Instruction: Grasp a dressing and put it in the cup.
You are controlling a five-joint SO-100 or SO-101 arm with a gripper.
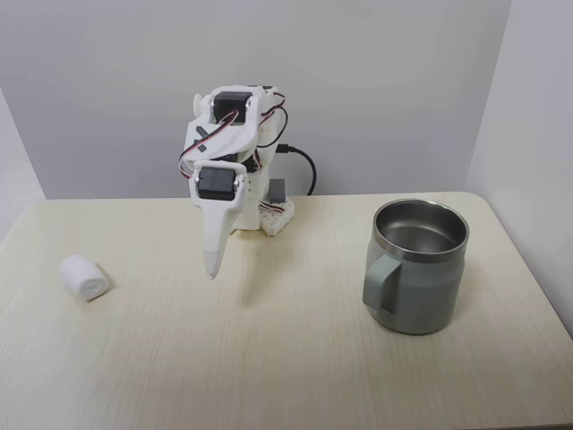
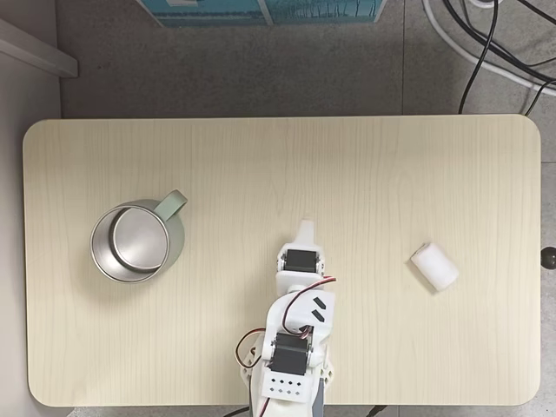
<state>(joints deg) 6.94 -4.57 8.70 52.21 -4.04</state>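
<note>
The dressing (image 1: 86, 276) (image 2: 434, 266) is a small white gauze roll lying on its side on the wooden table, at the left in a fixed view and at the right in the top-down fixed view. The cup (image 1: 416, 266) (image 2: 136, 241), a grey-green metal mug with a steel interior, stands upright and empty on the opposite side. My white gripper (image 1: 212, 267) (image 2: 306, 229) hangs between them, fingers pressed together and pointing down above the table, holding nothing. It is well apart from both the dressing and the cup.
The arm's base (image 1: 269, 215) (image 2: 287, 382) sits at the table's edge with a black cable behind it. Wooden tabletop (image 1: 269, 358) spreads around the gripper. Cables and a blue box lie on the floor beyond the table in the top-down fixed view.
</note>
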